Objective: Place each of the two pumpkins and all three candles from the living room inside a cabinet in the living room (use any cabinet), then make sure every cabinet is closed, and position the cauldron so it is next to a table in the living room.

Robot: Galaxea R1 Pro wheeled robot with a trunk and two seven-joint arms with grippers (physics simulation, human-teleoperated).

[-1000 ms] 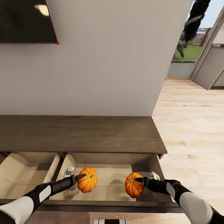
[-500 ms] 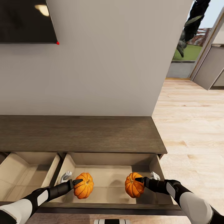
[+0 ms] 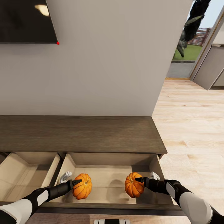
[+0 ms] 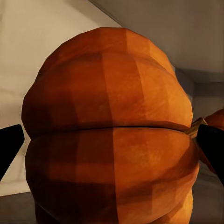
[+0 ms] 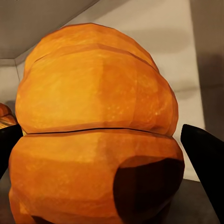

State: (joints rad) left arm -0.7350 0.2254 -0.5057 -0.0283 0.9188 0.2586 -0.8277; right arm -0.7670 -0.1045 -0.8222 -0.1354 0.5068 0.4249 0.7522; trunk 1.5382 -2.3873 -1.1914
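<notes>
Hanging inside the open right drawer (image 3: 109, 183) of the cabinet (image 3: 81, 133), two pumpkins sit one at each end of the pale compartment. The left pumpkin (image 3: 82, 186) is tipped over, its stem pointing up toward the back wall of the drawer, so its stem axis leans rather than standing upright. The right pumpkin (image 3: 133, 185) is also tilted, its stem end turned up and away from the right hand (image 3: 145, 180), which grasps it between two black fingers. The left hand (image 3: 70, 181) grasps the left pumpkin the same way.

Seen from the left wrist, that pumpkin (image 4: 109, 135) lies on its side between the black fingertips (image 4: 9, 147), its stem just peeking at one edge with a sliver of the other pumpkin beyond. From the right wrist, the right pumpkin (image 5: 95, 133) sits likewise between the fingers (image 5: 203, 161), with a dark shadow on its near face. Whether either pumpkin touches the drawer floor is hard to tell. A second open drawer (image 3: 28, 174) is cut off at the head view's left. Above hangs the corner of a TV (image 3: 25, 20).
</notes>
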